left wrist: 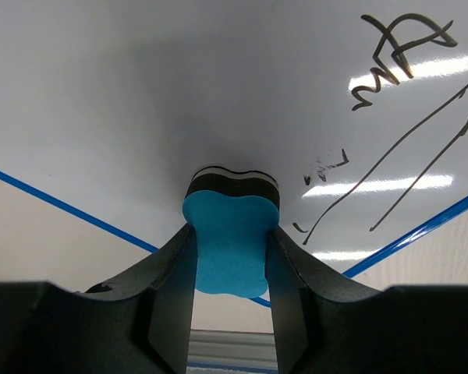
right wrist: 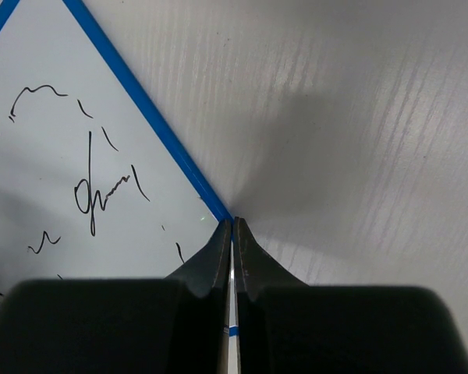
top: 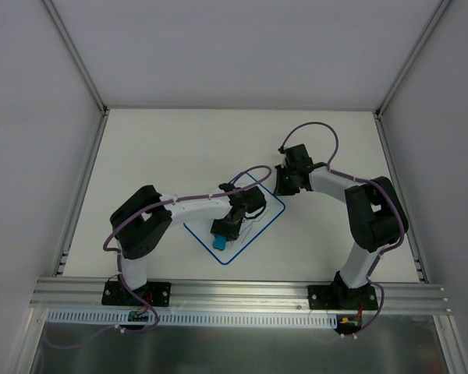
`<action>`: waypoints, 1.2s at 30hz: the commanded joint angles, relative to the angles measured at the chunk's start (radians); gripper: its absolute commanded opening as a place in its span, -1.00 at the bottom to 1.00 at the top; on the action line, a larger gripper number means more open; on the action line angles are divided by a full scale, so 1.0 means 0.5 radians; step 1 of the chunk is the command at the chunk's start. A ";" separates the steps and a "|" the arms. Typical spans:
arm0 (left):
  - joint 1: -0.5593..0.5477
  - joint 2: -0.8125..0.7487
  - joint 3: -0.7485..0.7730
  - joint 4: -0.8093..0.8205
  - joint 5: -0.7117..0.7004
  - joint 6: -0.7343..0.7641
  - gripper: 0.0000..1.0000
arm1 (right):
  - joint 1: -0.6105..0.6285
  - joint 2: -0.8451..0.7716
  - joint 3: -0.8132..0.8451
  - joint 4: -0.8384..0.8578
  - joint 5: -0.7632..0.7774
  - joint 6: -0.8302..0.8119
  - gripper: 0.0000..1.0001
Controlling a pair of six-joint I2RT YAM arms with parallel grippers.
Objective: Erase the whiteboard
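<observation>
The whiteboard [top: 253,204] lies turned like a diamond at mid-table, white with a thin blue border. Dark scribbles [left wrist: 398,54] remain on it and also show in the right wrist view [right wrist: 101,195]. My left gripper [top: 221,234] is shut on a blue eraser [left wrist: 228,241], whose dark felt side presses on the whiteboard [left wrist: 140,101] near its near corner. The eraser [top: 218,243] shows as a blue spot in the top view. My right gripper [top: 284,187] is shut, and its tips [right wrist: 232,224] rest on the blue border of the whiteboard [right wrist: 54,148] at its right side.
The white table [top: 171,140] is walled by white panels on three sides. An aluminium rail [top: 242,292] runs along the near edge, where the arm bases are bolted. Purple cables loop over both arms.
</observation>
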 commanded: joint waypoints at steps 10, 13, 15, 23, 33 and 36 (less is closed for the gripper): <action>0.318 -0.044 -0.049 0.104 -0.044 0.023 -1.00 | 0.009 0.099 -0.121 -0.261 0.138 -0.064 -1.00; 0.437 0.044 0.024 0.113 -0.050 0.105 -1.00 | 0.015 0.096 -0.121 -0.264 0.144 -0.064 -1.00; 0.529 0.094 0.113 0.122 -0.056 0.136 -1.00 | 0.015 0.099 -0.121 -0.264 0.147 -0.064 -1.00; 0.704 0.464 0.576 0.125 0.014 0.326 -1.00 | 0.028 0.102 -0.115 -0.264 0.168 -0.064 -0.99; 0.650 0.762 1.012 0.122 0.248 0.517 -1.00 | 0.049 0.105 -0.106 -0.265 0.193 -0.061 -1.00; 0.591 0.809 1.080 0.125 0.315 0.505 -1.00 | 0.052 0.108 -0.106 -0.265 0.190 -0.064 -1.00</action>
